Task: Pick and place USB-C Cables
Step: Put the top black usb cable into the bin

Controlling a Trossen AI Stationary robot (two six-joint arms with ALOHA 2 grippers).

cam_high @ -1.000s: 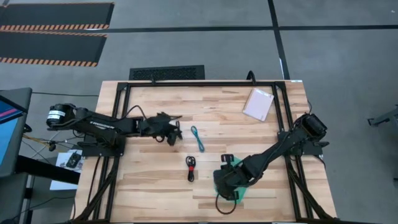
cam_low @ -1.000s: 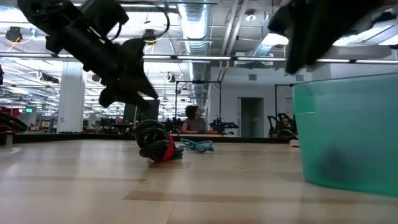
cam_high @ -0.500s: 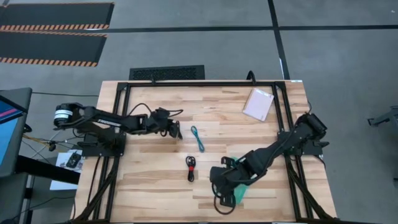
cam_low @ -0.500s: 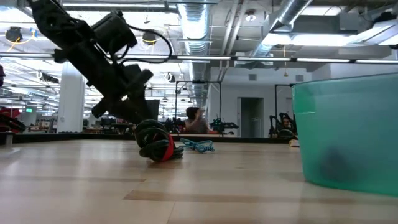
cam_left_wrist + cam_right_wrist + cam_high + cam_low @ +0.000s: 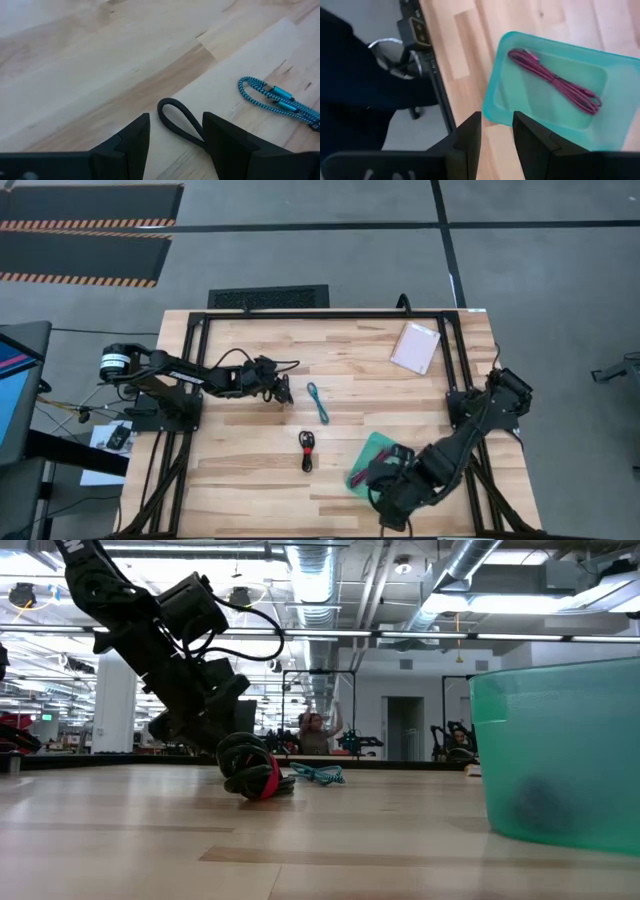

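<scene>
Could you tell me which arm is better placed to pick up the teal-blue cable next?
The left. The left gripper hangs open just beside the teal-blue cable, which shows close ahead in its wrist view. The right gripper is at the table's near edge by the green tray.

You are looking down on a pale butcher-block wooden table [image 5: 250,470] framed by black metal rails [image 5: 330,313], standing on a grey concrete floor [image 5: 330,250] crossed by dark seam lines. Beyond the far-left corner lie two black floor mats with orange-and-black hazard-striped edges [image 5: 85,230]. A black slatted floor grille [image 5: 268,297] sits just behind the table's far edge. At the left edge you can see part of a monitor screen [image 5: 12,375].

From table height, you face a large open hall: exposed silver ducts and pipes [image 5: 320,580] overhead, bright ceiling lights [image 5: 440,602], a white column [image 5: 112,705] on the left, a doorway [image 5: 405,728] at the back, and a person [image 5: 318,732] far off.
</scene>
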